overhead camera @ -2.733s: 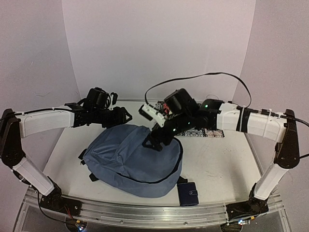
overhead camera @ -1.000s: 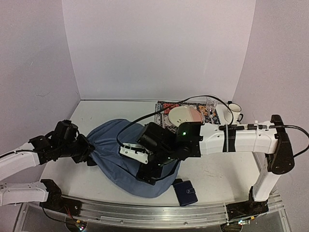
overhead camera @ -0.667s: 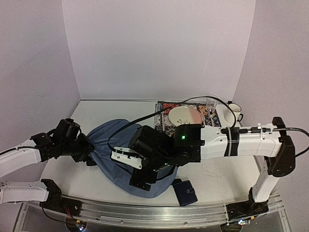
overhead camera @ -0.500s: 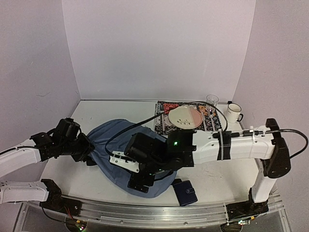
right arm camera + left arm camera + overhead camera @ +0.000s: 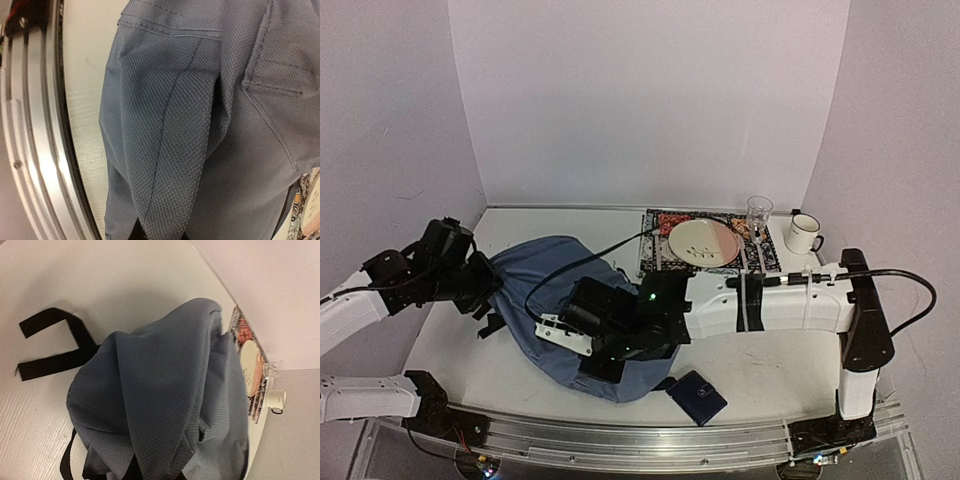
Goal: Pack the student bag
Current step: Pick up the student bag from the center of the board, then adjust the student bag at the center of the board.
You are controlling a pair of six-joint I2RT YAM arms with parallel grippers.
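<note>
Slate-blue fabric is bunched tight at the far left, where the left gripper (image 5: 483, 288) has its fingers pressed together on one end of the student bag (image 5: 545, 290). It has carried that end a little higher and further back than half a second ago. The left wrist view shows the cloth gathering into a pinched ridge, with a black strap (image 5: 50, 345) trailing loose on the table (image 5: 770, 360).

Moving right, the big change: the right gripper (image 5: 598, 358) was spread wide a moment ago and has now snapped closed low on the bag's near side. Its wrist view shows a fold of fabric running into the grip, so I judge it is pinching cloth. With both ends held, the arms look set to pull the bag open or reposition it. Nothing is packed yet.

The bag lies left of centre, with its long axis diagonal from the far-left pinch to a rounded end at near-right. That end points at the dark wallet (image 5: 697, 397) just beside it.
</note>
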